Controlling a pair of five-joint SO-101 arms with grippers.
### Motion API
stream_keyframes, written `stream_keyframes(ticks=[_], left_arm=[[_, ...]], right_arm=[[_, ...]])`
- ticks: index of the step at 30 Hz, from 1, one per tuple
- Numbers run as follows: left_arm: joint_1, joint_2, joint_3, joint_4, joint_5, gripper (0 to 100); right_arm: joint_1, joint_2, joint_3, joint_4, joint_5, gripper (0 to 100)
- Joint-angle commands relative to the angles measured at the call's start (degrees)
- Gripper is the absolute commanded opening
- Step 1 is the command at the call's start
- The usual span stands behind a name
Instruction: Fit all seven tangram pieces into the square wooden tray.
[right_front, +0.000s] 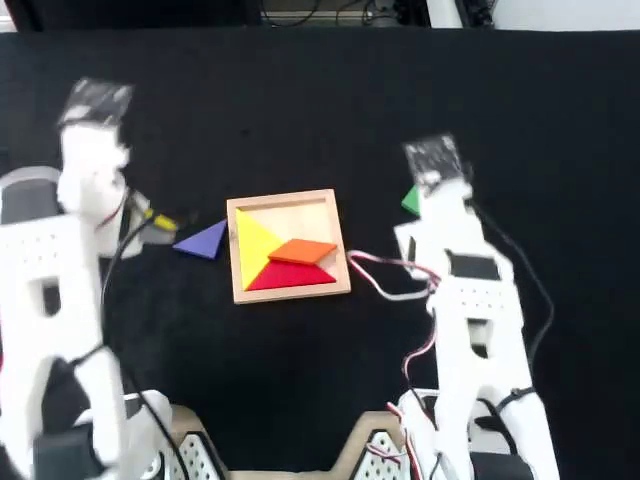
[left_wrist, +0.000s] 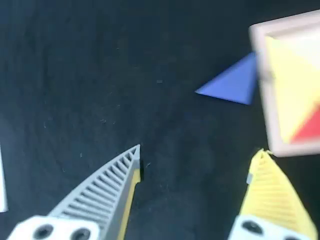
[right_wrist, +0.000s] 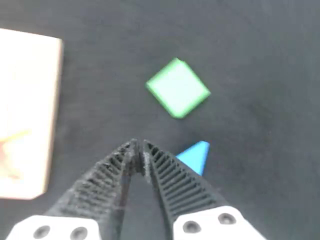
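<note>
Tray (right_front: 295, 291) holds yellow piece (right_front: 256, 242), red piece (right_front: 290, 275), orange piece (right_front: 302, 251); blue triangle (right_front: 204, 241) just beside tray; green square (right_wrist: 178, 94), light-blue triangle (right_wrist: 194, 156) near right gripper (right_wrist: 139, 145), closed, empty; left gripper (left_wrist: 199, 150) wide open, empty; under half placed

One wooden tray (right_front: 281, 197), six tangram pieces (right_front: 256, 240), two arms (right_front: 470, 300)
</note>
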Motion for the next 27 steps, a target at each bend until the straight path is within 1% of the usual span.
stream_keyframes(ticks=[1, 3, 6, 10, 13, 16, 22, 27], left_arm=[[-5.8, -15.2, 29.3, -17.7, 7.3, 33], [-6.5, -19.5, 36.7, -22.2, 8.0, 33], [-6.5, -21.4, 42.6, -26.2, 8.3, 33], [-7.5, -19.8, 46.5, -33.7, 11.8, 33], [-9.5, -18.1, 48.7, -38.6, 14.0, 33], [-10.1, -16.5, 50.5, -41.1, 14.6, 33], [-8.0, -15.7, 51.0, -41.1, 14.2, 33], [-7.9, -16.3, 51.9, -41.1, 14.2, 33]], right_arm=[[-12.3, -1.5, -18.8, 20.5, 4.6, 1.1], [-17.8, -1.5, -23.0, 25.2, 6.0, 1.1], [-25.7, -0.9, -25.1, 28.8, 7.9, 1.1], [-35.3, 3.7, -25.1, 29.1, 8.0, 1.1], [-39.7, 9.2, -26.5, 28.8, 8.0, 1.1], [-41.2, 16.2, -28.3, 26.8, 8.2, 1.1], [-41.4, 31.3, -32.0, 22.7, 8.5, 1.1], [-39.2, 39.4, -36.9, 22.0, 9.1, 1.1]])
